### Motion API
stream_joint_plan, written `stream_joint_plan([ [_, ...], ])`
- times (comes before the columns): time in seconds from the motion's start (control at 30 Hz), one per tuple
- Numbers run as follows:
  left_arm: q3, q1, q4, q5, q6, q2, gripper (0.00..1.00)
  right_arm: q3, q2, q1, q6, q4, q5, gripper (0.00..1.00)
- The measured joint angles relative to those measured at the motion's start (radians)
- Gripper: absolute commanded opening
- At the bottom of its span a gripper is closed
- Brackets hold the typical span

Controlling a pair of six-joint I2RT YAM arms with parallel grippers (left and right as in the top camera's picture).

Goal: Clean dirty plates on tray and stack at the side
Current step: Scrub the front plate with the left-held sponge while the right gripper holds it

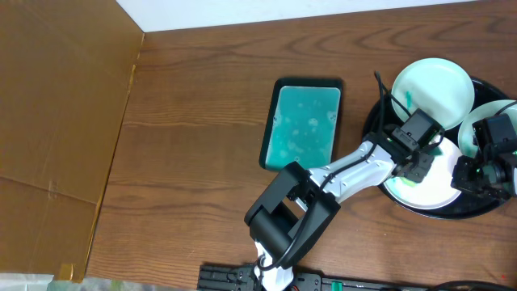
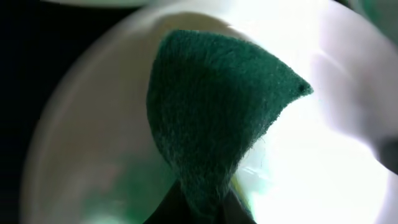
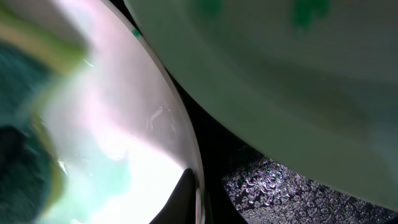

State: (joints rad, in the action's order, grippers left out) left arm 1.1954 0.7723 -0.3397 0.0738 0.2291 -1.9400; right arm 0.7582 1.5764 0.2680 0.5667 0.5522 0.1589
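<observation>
Left claw (image 2: 200,211), green scourer (image 2: 211,106) in its grip, directly over near plate (image 2: 81,143).

Lab-like test bench: wood-grain table (image 1: 202,97), cardboard panel (image 1: 56,105), white wall (image 1: 283,12).

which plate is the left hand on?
The plate at the tray's edge nearest the robot: the left hand holds a green pad on it. The other two lie farther back.

A brown wooden table (image 1: 194,121) seen from above. Near its middle lies a rectangular teal tray (image 1: 303,121) with a black rim. Close beside it, at the right edge, sits a large round black tray (image 1: 440,212). Brown cardboard (image 1: 56,121) covers the left side
</observation>
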Motion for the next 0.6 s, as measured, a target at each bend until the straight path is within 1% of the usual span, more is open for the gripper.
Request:
stream_joint_plan([
  [0.13, 0.0, -0.004, -0.003, -0.132, 0.061, 0.006, 0.07, 0.0, 0.0, 0.0, 0.0, 0.001, 0.0, 0.02],
  [0.2, 0.0, -0.011, -0.01, -0.171, 0.105, 0.014, 0.07, 0.0, 0.0, 0.0, 0.0, 0.004, 0.0, 0.02],
  [0.27, 0.0, -0.022, -0.017, -0.179, 0.143, 0.026, 0.07, 0.0, 0.0, 0.0, 0.0, 0.004, 0.0, 0.02],
  [0.33, 0.0, -0.04, -0.019, -0.148, 0.173, 0.045, 0.07, 0.0, 0.0, 0.0, 0.0, 0.004, 0.0, 0.02],
  [0.47, 0.0, -0.076, -0.029, 0.003, 0.188, 0.077, 0.07, 0.0, 0.0, 0.0, 0.0, 0.005, 0.0, 0.02],
  [0.6, 0.0, -0.075, -0.134, 0.149, 0.092, 0.079, 0.07, 0.002, 0.0, 0.0, 0.0, 0.008, 0.0, 0.02],
])
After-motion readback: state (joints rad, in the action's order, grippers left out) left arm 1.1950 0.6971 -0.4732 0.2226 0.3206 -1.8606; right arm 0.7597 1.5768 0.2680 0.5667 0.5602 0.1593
